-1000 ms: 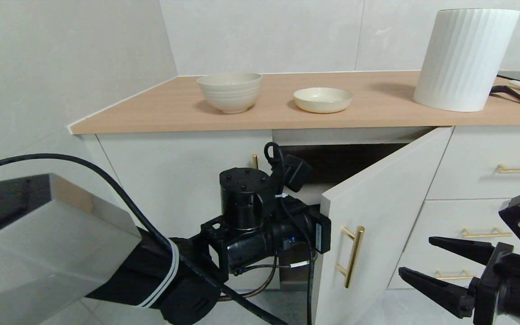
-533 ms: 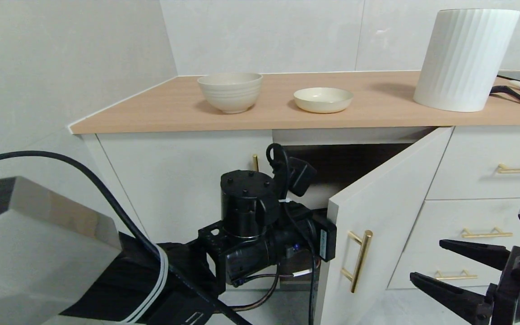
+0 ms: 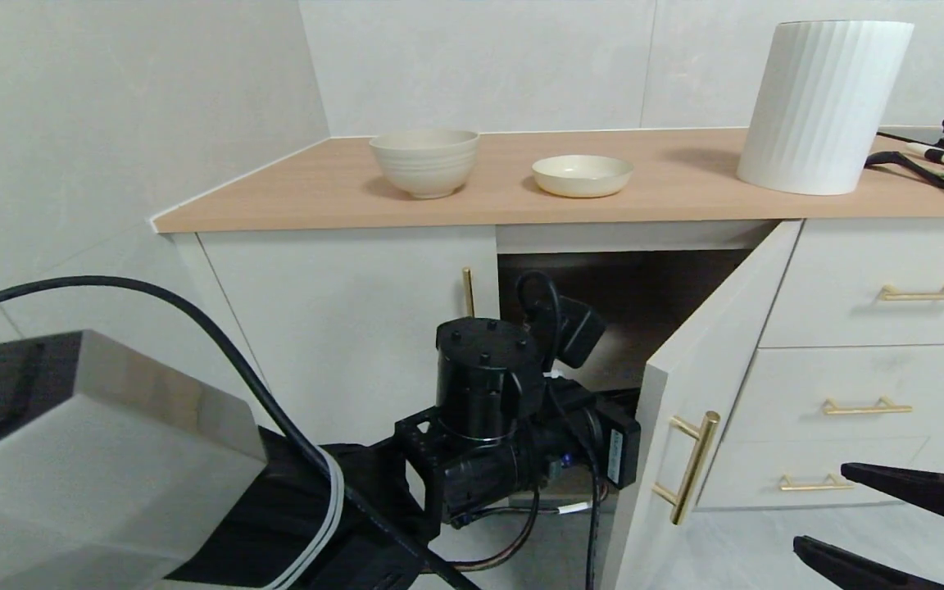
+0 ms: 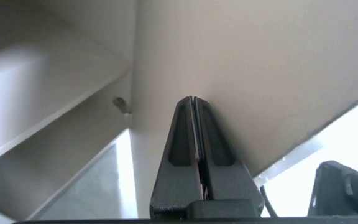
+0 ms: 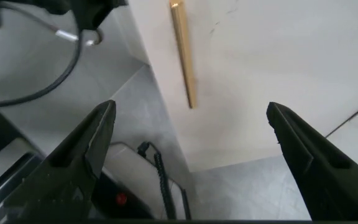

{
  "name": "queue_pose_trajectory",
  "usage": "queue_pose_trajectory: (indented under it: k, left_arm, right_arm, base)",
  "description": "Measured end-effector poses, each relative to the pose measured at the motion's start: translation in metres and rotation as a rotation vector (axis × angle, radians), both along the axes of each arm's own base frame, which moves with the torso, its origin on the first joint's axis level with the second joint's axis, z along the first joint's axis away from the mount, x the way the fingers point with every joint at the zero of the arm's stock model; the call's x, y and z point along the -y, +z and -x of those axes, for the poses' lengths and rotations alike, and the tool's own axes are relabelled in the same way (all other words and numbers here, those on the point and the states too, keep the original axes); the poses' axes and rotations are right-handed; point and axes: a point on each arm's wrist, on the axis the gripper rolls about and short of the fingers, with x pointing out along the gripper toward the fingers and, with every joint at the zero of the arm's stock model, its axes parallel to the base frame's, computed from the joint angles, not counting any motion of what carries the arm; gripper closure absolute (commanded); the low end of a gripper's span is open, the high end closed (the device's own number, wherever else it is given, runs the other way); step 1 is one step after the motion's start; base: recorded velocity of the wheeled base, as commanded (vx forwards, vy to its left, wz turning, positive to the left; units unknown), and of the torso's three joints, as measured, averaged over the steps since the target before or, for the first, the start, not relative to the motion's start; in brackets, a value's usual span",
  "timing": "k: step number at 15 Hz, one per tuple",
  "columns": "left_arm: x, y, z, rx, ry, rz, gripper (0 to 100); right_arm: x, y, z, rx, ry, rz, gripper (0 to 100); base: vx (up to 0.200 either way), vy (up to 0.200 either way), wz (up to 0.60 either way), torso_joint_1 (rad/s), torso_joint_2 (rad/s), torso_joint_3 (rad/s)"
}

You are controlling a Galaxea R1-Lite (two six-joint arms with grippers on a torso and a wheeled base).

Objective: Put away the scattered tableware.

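Left gripper [image 4: 192,102] fingers together, tips on cabinet door [image 3: 718,344] inside, may slip off. Right gripper [image 5: 190,111] fingers apart, door handle [image 5: 182,53] just beyond gap, door could strike them.

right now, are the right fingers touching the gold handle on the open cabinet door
Apart. The head view shows the right gripper, fingers open, off to the side of the door handle, with a plain gap between them.

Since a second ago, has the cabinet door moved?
Yes. The cabinet door has swung wider open: its free edge stands farther from the closed door's gold handle, exposing more interior.
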Motion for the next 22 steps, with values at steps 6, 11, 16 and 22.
queue_pose_trajectory:
  k: [6,11,16,22]
  left_arm:
    - [0.020,-0.003,0.024,-0.001,-0.067,-0.005,100]
    - [0.057,0.008,0.075,0.035,-0.163,0.038,100]
    - [0.006,0.026,0.034,0.027,0.017,0.079,100]
    - [-0.112,0.051,-0.013,-0.053,0.345,-0.023,100]
  right_arm:
    - [0.003,0.005,0.021,0.021,0.088,-0.015,0]
    - [0.004,0.018,0.035,0.061,0.288,-0.088,0]
    - [-0.009,0.035,0.021,0.061,0.301,-0.089,0]
    - [-0.067,0.082,-0.052,0.027,0.203,-0.102,0]
  base:
    - [0.000,0.000,0.00,0.000,0.00,0.000]
    - [0.000,0.000,0.00,0.000,0.00,0.000]
    - [0.000,0.000,0.00,0.000,0.00,0.000]
    - [0.000,0.000,0.00,0.000,0.00,0.000]
